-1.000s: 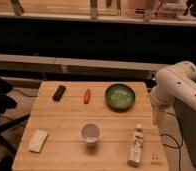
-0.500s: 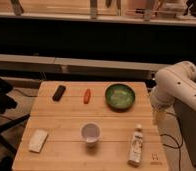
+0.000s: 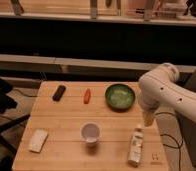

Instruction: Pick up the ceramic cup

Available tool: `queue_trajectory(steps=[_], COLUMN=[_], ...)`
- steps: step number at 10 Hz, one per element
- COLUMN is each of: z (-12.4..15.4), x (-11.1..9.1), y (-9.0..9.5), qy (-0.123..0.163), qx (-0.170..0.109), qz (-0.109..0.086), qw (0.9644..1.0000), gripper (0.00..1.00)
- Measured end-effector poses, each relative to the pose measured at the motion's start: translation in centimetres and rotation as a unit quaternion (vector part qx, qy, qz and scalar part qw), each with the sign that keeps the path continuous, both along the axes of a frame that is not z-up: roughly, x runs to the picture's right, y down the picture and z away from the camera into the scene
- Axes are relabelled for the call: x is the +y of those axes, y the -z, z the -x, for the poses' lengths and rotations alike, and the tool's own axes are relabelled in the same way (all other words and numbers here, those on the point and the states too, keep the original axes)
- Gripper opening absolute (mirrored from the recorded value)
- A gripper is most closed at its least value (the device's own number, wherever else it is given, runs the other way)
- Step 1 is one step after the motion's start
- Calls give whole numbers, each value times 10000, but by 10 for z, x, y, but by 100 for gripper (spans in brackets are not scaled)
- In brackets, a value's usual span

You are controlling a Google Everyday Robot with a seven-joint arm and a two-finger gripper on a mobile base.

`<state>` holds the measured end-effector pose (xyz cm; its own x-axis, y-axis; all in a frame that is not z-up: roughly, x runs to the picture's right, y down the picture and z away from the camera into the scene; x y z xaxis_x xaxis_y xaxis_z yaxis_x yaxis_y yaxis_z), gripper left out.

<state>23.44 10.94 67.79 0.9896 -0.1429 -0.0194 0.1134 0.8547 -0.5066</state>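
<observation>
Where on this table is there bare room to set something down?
Bare wood: the left-centre stretch between the black bar, the pale block and the ceramic cup; also the front strip between cup and white bottle. Crowded: the right edge, where the open gripper hangs between the green bowl and the bottle.

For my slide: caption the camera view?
Gripper hangs at right edge of table; white cup sits untouched near front.

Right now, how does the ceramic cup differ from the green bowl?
The ceramic cup is white; the green bowl is dark green. The cup is small and narrow, the bowl wide and shallow. The cup stands near the table's front edge, the bowl at the back. Both are round, upright and open-topped. The gripper hangs at the right, touching neither.
</observation>
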Motion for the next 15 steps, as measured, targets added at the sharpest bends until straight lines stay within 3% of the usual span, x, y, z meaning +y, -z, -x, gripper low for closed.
queue_trajectory(steps=[6, 8, 15], z=[43, 45, 85], x=[0, 1, 7], y=[5, 7, 18], qy=[749, 932, 1760], qx=[-254, -271, -512], qz=[-84, -93, -18], qw=[9968, 9952, 9830], gripper=[80, 80, 80])
